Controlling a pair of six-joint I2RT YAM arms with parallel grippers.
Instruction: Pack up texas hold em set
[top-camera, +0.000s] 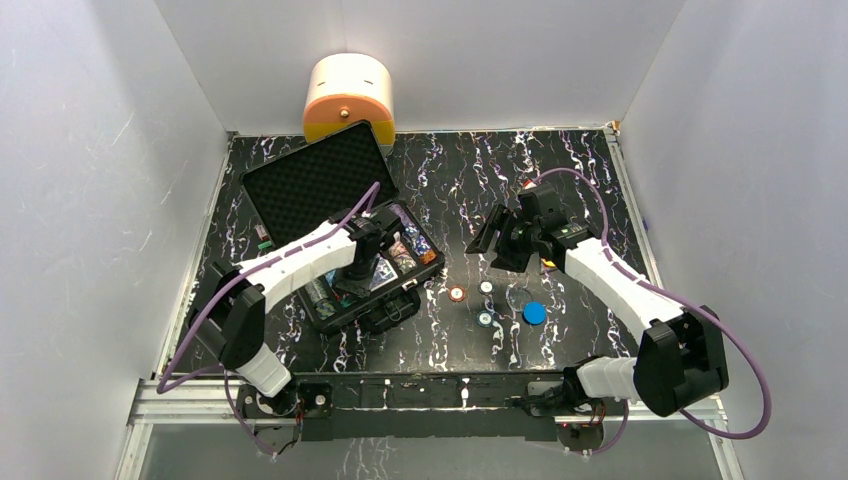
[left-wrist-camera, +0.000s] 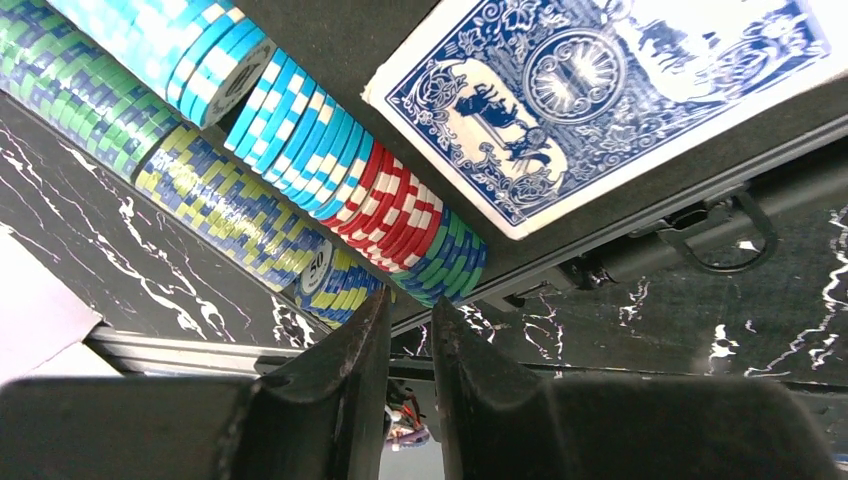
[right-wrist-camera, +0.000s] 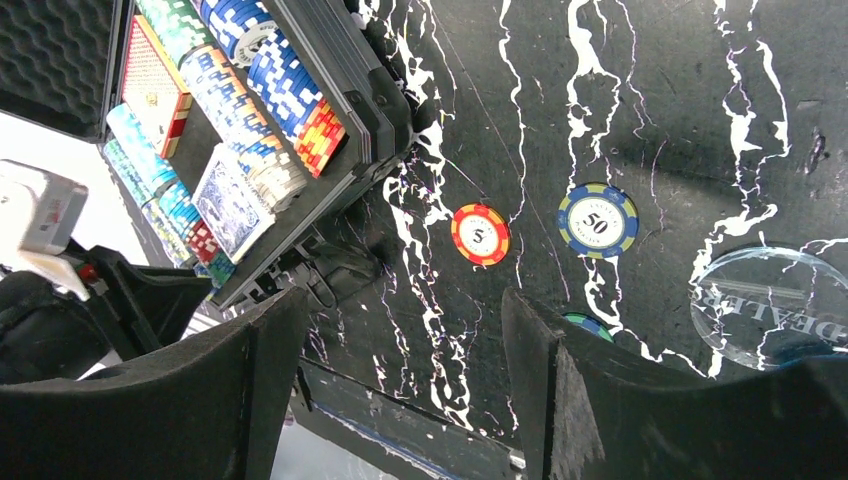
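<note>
My left fingers, nearly pressed together, hover over chip rows and blue deck in the briefcase; my right fingers, spread, above loose chips on the desk.

Left arm: white shell links, black joints and a black elbow block.
Right arm: same build, white shells with black joint housings.
Cables: purple, one looping along each arm.
Fingers: matte black, wedge-shaped, two per wrist.

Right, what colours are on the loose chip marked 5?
The chip marked 5 is red with yellow edge stripes; clearest in the right wrist view.
</note>
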